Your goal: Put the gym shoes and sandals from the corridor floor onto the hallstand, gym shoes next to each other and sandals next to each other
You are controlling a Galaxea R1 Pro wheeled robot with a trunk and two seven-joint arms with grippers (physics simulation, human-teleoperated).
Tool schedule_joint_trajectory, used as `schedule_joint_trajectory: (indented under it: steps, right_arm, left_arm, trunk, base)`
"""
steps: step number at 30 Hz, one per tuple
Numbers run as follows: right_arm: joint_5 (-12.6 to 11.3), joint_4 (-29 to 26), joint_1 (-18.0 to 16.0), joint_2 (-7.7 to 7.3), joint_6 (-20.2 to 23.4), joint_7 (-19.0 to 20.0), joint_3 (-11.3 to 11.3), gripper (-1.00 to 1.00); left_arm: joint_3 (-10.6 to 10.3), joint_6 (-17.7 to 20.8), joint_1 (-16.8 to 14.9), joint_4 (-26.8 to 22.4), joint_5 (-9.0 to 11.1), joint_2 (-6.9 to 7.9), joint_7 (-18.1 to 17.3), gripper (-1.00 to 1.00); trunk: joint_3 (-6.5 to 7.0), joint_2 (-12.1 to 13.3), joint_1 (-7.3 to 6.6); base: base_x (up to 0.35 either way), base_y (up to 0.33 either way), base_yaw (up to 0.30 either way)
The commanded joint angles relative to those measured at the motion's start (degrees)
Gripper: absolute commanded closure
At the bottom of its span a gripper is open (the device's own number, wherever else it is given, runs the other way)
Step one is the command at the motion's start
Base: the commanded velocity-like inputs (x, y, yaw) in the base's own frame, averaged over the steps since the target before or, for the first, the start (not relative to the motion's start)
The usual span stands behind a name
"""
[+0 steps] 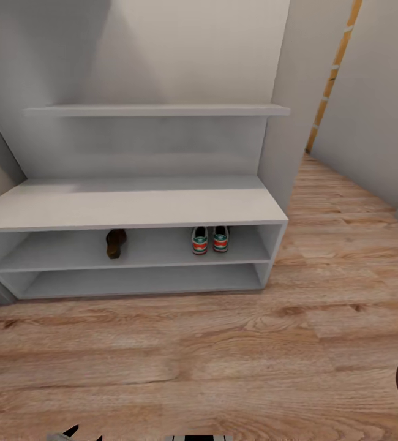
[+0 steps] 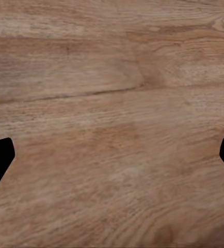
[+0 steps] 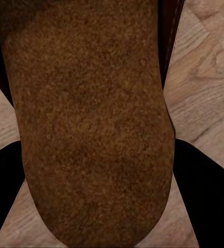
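While two gym shoes (image 1: 210,239) and one sandal (image 1: 116,242) sit on the hallstand (image 1: 131,205), the right gripper's (image 3: 99,206) fingers (image 3: 205,201) hold the other flat, light, bendy sandal (image 3: 91,119) by its sides.

The head camera looks forward and down from high up at the big pale grey shoe rack (image 1: 131,208), which stands a little way off on the light brown wooden plank floor (image 1: 162,361). The left wrist camera looks straight down, near the same wooden floor (image 2: 112,103). The right wrist camera sits very close to a fuzzy brown sandal footbed (image 3: 91,119), with floor planks at the edges.
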Motion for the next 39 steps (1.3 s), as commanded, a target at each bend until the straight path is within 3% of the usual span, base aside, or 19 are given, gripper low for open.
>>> schedule_joint_trajectory:
  steps: [1,39]
  right_arm:
    - [-0.3,0.0,0.0,0.01,-0.1,0.4,-0.2,1.00]
    - [-0.4,-0.1,0.0,0.04,-0.1,0.5,-0.2,1.00]
  left_arm:
    - [0.1,0.0,0.0,0.1,0.3,-0.01,-0.4,-1.00]
    - [0.1,0.0,-0.1,0.1,0.3,-0.01,-0.4,-1.00]
  trunk:
    - [-0.04,0.0,-0.02]
    - [-0.04,0.0,-0.02]
  base:
    - [-0.096,0.298,0.000]
    - [-0.064,0.302,0.000]
